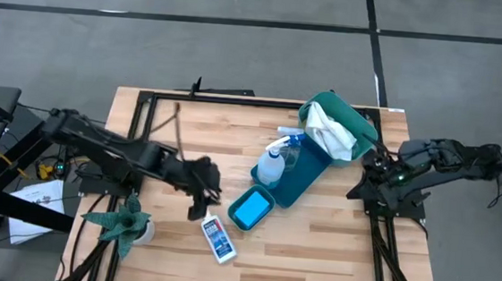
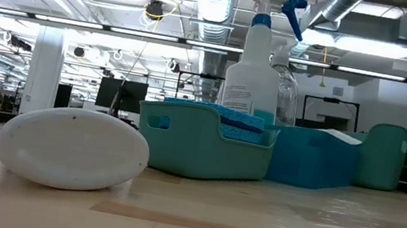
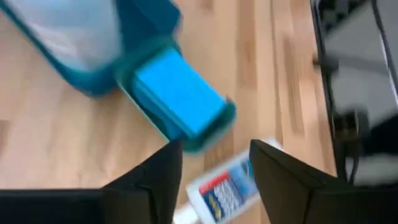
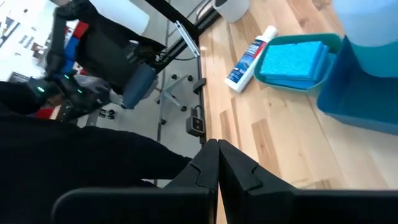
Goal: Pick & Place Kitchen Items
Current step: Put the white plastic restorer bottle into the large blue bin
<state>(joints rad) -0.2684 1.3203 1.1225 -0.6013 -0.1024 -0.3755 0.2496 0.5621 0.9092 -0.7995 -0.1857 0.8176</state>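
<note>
A small white bottle with a blue label lies flat on the wooden table near its front edge. My left gripper hovers over it, open; in the left wrist view its fingers stand on either side of the bottle without touching it. A blue sponge lies in a small teal tray. A spray bottle and a clear bottle stand in a blue tray. A white cloth sits in a teal bin. My right gripper is shut, at the table's right edge.
A green spiky plant in a white pot stands at the front left corner. A black frame runs along the far edge. Bare wood lies between the trays and the front edge. The low view shows a white oval shape close by.
</note>
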